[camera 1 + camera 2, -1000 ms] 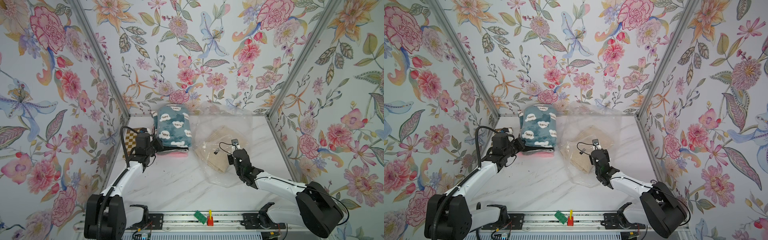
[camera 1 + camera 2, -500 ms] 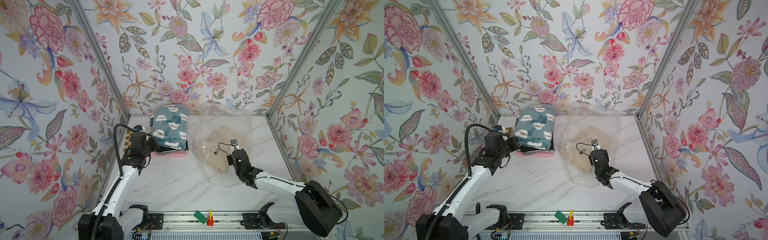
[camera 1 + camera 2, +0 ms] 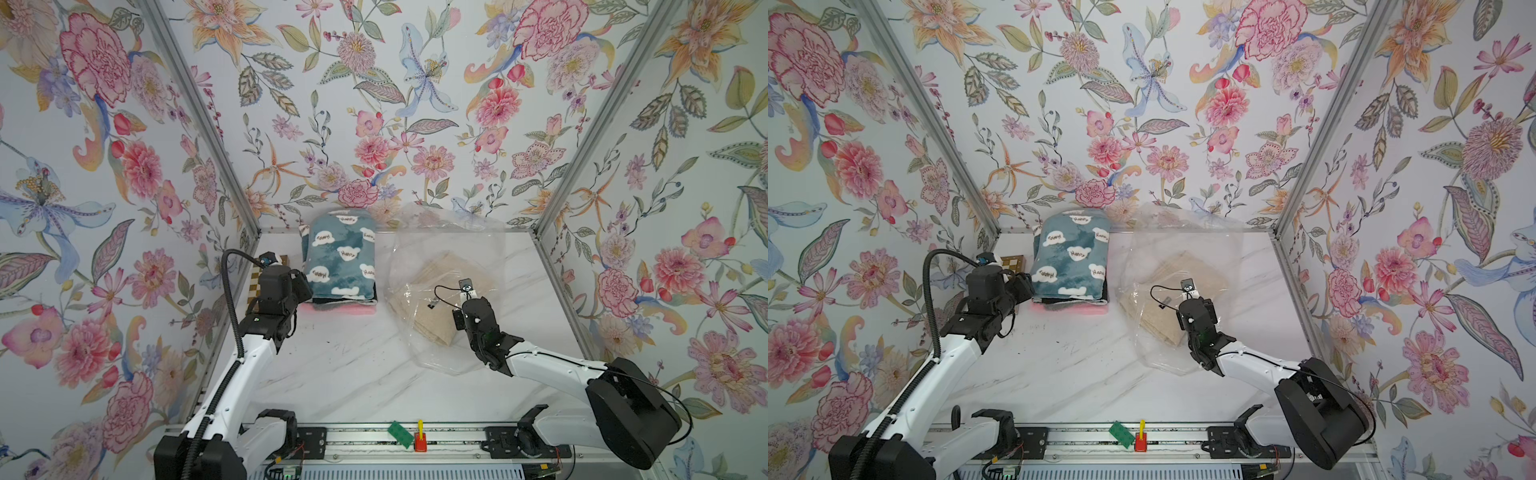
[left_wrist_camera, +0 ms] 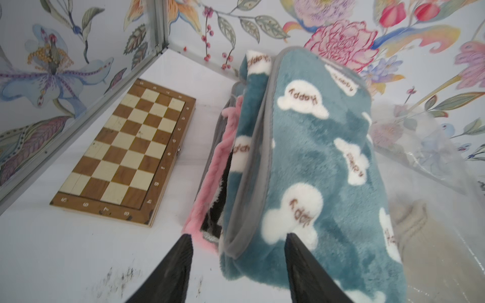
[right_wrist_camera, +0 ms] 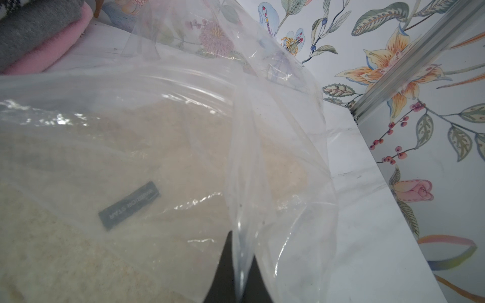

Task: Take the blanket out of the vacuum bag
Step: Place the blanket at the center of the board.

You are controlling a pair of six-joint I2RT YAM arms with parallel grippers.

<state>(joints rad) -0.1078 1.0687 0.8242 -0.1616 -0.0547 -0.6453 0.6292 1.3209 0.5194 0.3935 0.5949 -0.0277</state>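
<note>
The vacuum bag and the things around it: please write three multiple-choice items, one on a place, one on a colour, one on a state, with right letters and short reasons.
1. Where does the chessboard lie? A. on the front rail B. against the right wall C. beside the stack of folded blankets
2. What colour is the blanket inside the vacuum bag? A. teal B. beige C. pink
3. How are the right fingers? A. shut on the bag's film B. open above it C. shut on nothing
Answers: 1 C, the left wrist view shows them side by side; 2 B, beige shows through the clear film; 3 A, film is pinched between them.
</note>
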